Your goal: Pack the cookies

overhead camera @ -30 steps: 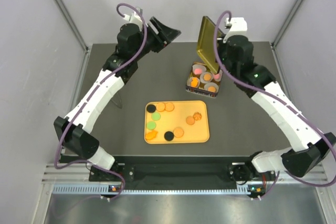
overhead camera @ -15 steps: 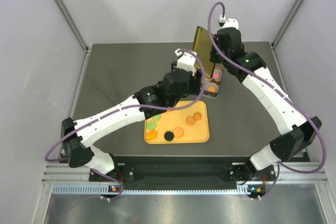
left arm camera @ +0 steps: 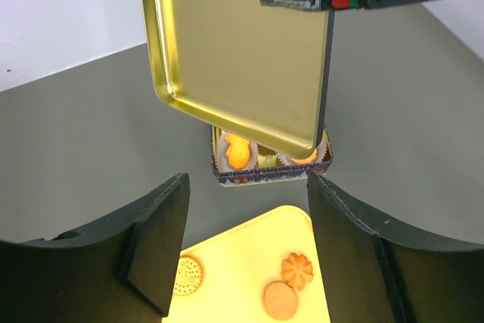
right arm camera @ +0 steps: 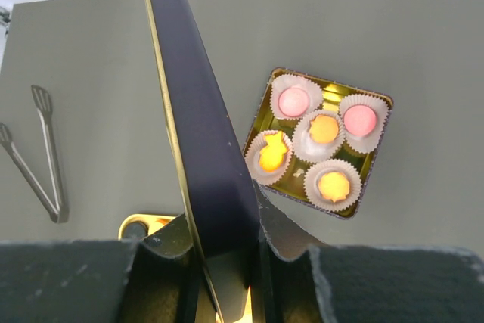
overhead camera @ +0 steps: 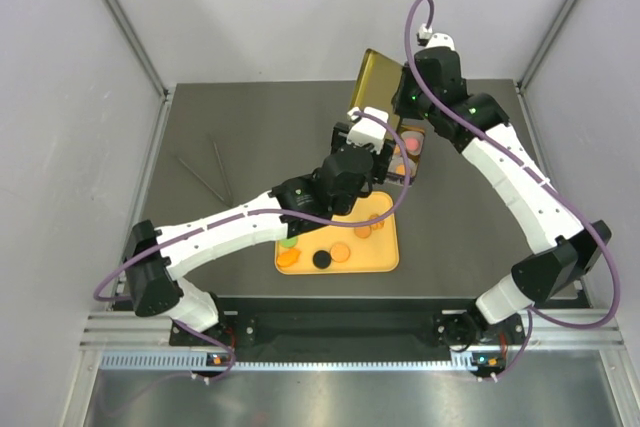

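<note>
Five cookies [right arm camera: 324, 128] sit in the tin [left arm camera: 268, 175] toward the surface's far edge, more on the tray [left arm camera: 246, 241] nearer, and one nudge from the spread, empty left fingers [overhead camera: 388, 159] could knock the upright lid [left arm camera: 242, 58] from the clenched right fingers [overhead camera: 406, 99] onto them.

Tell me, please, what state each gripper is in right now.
Left gripper: open, empty.
Right gripper: shut on the gold tin lid.
</note>
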`<control>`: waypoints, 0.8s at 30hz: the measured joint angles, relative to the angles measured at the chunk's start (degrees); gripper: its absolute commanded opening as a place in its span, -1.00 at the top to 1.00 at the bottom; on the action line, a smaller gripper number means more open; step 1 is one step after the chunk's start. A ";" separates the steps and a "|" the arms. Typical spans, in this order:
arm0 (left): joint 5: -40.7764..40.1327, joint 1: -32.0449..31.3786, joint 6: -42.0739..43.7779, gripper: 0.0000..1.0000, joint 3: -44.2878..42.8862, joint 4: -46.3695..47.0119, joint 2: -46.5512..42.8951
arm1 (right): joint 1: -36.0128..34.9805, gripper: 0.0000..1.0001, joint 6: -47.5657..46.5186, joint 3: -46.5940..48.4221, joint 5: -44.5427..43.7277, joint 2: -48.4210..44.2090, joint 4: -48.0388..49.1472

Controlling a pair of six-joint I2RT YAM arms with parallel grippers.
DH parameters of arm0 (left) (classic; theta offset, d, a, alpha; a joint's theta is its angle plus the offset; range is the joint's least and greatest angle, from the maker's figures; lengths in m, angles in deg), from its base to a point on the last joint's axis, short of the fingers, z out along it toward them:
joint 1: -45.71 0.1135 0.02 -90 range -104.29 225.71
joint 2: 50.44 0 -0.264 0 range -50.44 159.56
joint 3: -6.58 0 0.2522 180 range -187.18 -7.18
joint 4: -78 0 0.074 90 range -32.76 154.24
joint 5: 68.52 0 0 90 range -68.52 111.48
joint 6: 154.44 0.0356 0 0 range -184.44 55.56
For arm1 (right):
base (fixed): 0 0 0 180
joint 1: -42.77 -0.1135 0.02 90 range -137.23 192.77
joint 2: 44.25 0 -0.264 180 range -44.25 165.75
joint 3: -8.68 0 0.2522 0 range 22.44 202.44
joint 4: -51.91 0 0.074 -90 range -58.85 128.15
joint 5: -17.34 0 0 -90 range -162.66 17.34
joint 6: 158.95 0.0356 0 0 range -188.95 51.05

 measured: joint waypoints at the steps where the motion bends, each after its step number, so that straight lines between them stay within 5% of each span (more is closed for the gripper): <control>1: 0.00 0.02 0.24 -0.41 0.02 0.37 0.00 | 0.04 1.00 0.13 0.00 0.11 0.00 -0.07; 14: 0.52 -1.40 3.43 -0.57 4.37 6.60 0.04 | 0.09 1.00 6.16 0.57 1.05 0.24 -1.51; 24: -1.25 -1.38 5.95 -0.52 4.07 10.75 2.69 | 0.09 1.00 11.10 1.03 2.56 0.96 -3.80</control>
